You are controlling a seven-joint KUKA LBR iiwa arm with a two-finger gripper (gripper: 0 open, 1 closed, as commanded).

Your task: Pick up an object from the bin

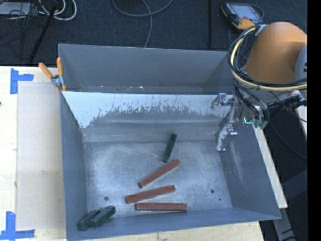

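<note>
By the right sloped wall of the grey bin point(150, 79), close to the far right corner of its floor: claw point(223, 118). Fingers apart (one up by the back wall, one lower down the slope), with only bare bin metal between them. Up and right of the claw, on the wrist: orange cover point(273, 51) with looped cables point(234, 59).

Nearest to the claw: short dark green bar point(169, 147), left of it and a bit lower, lying on the floor, near upright in the view with a slight tilt, well apart from the fingers.

Further down-left of the claw: upper brown bar point(159, 173), long and slanted, high end just under the green bar's low end (touching or not, cannot tell).

Lower still: middle brown bar point(150, 194), slightly slanted, then lowest brown bar point(161, 206), almost level, just beneath it (close together, contact unclear).

Farthest from the claw, down-left in the bin's near left corner: pair of dark green blocks point(95, 218), side by side and touching each other, against the foot of the near wall.
</note>
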